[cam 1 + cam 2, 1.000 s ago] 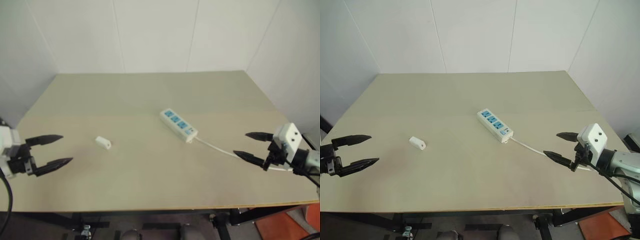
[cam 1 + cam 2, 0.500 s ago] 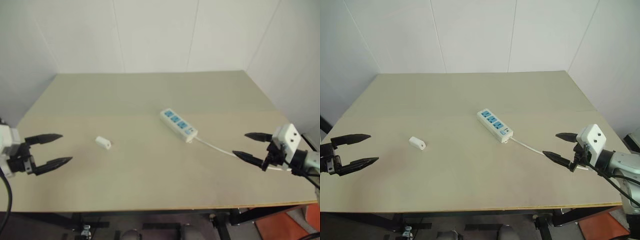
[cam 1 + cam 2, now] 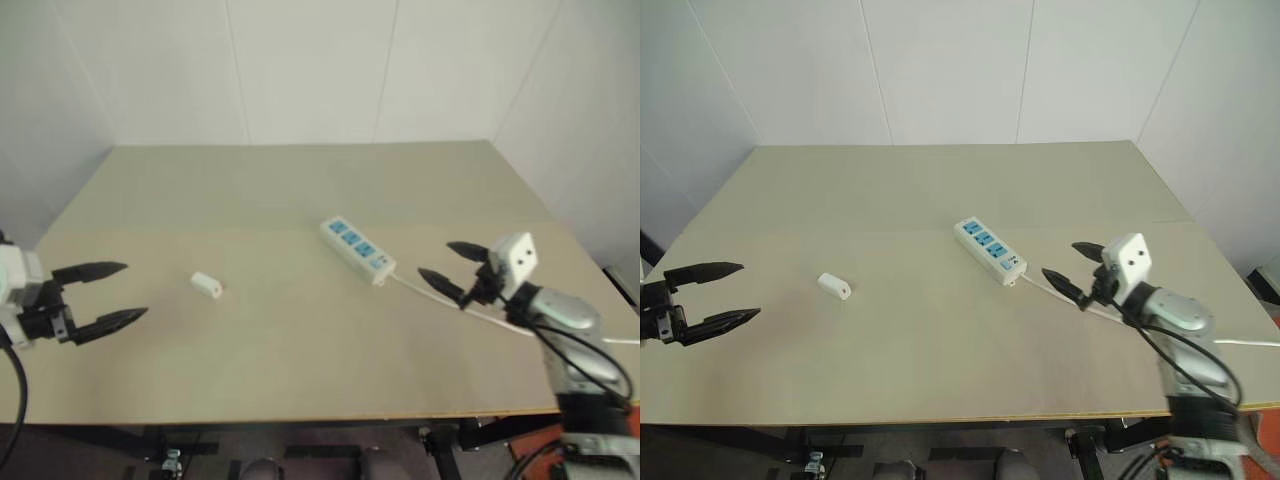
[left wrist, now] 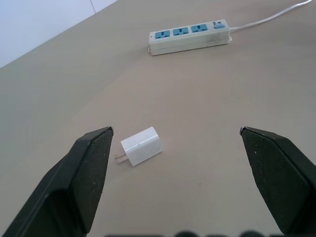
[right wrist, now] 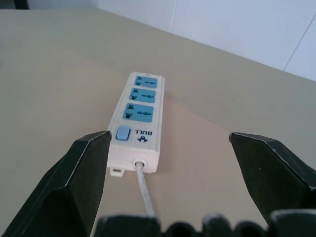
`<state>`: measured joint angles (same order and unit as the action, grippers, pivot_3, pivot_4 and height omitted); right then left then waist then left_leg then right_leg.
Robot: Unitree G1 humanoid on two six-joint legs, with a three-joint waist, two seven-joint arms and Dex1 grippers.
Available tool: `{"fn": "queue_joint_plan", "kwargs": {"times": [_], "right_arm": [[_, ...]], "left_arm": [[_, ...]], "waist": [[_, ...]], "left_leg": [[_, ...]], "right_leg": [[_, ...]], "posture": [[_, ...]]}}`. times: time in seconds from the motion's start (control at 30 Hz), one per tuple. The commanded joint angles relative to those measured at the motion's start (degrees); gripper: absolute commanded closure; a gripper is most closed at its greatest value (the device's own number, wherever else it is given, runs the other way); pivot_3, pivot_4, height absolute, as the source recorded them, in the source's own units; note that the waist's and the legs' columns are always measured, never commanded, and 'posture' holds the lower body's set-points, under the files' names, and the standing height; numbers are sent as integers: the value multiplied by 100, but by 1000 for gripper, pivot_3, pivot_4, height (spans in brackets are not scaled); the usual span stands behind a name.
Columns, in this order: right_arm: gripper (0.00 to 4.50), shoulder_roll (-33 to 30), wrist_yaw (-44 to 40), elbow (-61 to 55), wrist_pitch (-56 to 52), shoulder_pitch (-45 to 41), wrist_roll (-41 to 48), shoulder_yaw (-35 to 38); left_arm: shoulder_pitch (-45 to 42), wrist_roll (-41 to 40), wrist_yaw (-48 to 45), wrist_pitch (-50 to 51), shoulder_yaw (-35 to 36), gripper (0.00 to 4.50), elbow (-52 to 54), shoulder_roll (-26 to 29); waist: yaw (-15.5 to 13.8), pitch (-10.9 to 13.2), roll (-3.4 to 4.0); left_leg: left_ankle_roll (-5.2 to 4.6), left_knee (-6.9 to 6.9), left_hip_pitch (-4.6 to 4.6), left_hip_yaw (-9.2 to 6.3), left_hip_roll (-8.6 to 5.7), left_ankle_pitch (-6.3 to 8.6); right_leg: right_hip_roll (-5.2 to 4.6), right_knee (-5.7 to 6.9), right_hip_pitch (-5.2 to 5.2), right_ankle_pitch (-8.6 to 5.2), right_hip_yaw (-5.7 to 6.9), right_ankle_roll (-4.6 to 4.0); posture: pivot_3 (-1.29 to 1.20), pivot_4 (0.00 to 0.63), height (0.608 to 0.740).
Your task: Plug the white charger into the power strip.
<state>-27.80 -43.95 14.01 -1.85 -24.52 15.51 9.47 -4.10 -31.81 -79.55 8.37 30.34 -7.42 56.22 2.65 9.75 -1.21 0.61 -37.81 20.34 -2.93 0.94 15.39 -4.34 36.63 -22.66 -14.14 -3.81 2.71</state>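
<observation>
Your small white boxy charger (image 4: pixel 141 146) lies loose on the beige bench (image 3: pixel 300 190) toward its left edge. The long white power strip (image 3: pixel 356 249) with blue sockets sits mid-bench. Left gripper (image 3: pixel 105 296) and right gripper (image 3: pixel 448 270) both hang spread wide, empty.

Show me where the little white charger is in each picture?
Left eye view: white charger on the table, left of centre.
Right eye view: left of centre.
Left wrist view: between the open fingers.
Right wrist view: not in it.
Shared landmark: power strip.
</observation>
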Motion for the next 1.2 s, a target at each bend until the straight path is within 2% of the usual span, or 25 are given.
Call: {"fn": "queue_joint_plan", "kwargs": {"times": [0.03,0.43,0.7,1.2], "right_arm": [[0,346,449,494,541,-357,-154,-10],[0,978,415,2185,1530,-1097,-536,-469],[0,1046,416,3338,2010,-1646,-713,-542],[0,1244,153,3922,2167,-1873,-694,-556]], "left_arm": [[67,-204,-44,126,-105,9,495,-57],[-93,-221,116,279,-657,9,896,-321],[-199,-266,117,312,-802,9,967,-358],[-484,-251,263,304,-1140,9,1028,-530]], "waist": [[-3,1,2],[72,2,3],[140,2,3],[158,2,3]], "left_leg": [[0,0,1,0,-1,0],[0,2,2,0,-1,0],[0,4,3,-2,-1,0],[0,5,-6,-3,0,0]], "right_leg": [[-1,3,-3,0,-1,0],[0,8,-11,1,-6,-2],[1,6,-14,1,-7,-2],[3,10,-8,2,-9,-3]], "posture": [[0,150,740],[0,150,740],[0,150,740],[0,150,740]]}}
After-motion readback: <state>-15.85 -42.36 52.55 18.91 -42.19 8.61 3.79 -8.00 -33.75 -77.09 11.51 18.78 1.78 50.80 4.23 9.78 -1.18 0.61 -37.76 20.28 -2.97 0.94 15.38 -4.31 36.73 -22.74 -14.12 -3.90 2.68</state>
